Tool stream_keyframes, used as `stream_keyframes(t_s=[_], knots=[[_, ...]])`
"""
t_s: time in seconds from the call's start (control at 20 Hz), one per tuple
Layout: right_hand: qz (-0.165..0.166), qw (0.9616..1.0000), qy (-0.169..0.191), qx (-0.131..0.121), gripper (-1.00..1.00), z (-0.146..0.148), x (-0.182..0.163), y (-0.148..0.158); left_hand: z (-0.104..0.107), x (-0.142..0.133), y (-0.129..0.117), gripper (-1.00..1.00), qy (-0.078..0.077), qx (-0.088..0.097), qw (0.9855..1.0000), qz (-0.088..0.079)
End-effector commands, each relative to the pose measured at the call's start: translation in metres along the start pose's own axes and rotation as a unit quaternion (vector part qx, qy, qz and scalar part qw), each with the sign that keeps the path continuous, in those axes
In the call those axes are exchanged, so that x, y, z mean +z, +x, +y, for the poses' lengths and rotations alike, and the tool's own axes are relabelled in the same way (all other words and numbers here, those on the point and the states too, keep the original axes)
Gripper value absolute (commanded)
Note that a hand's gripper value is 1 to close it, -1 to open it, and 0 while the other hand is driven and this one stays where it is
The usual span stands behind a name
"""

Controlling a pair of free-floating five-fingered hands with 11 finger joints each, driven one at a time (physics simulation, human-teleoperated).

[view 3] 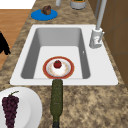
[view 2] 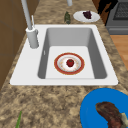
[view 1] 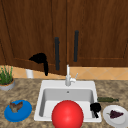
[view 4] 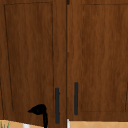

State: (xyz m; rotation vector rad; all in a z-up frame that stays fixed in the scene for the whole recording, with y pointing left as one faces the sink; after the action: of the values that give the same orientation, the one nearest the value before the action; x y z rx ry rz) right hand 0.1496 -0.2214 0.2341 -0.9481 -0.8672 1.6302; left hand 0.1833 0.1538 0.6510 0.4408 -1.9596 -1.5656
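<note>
Our left hand (view 1: 40, 59) fingers hang relaxed at frame left, near the stiff left cabinet door handle (view 1: 57, 53); a rigid bar, best gripped mid-length.

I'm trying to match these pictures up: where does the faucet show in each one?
Front view: faucet at centre, on the back rim of the white sink.
Left side view: faucet upper left, on the sink's left rim.
Right side view: faucet upper right, on the sink's right rim.
Upper view: faucet tip at the bottom edge, between the door handles.
Shared landmarks: the sink, or the door handles.
</note>
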Motion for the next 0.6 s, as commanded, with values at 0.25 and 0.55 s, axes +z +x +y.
stream_keyframes(t_s=[0.25,0.55], knots=[[0.000,1.0000,0.000,0.000,0.00,0.000,0.000,0.000,-0.034,-0.055,-0.001,-1.00,0.009,-0.012,0.9977,0.066],[0.000,1.0000,0.000,0.000,0.00,0.000,0.000,0.000,-0.061,-0.087,-0.026,-1.00,0.034,-0.043,0.9907,0.124]])
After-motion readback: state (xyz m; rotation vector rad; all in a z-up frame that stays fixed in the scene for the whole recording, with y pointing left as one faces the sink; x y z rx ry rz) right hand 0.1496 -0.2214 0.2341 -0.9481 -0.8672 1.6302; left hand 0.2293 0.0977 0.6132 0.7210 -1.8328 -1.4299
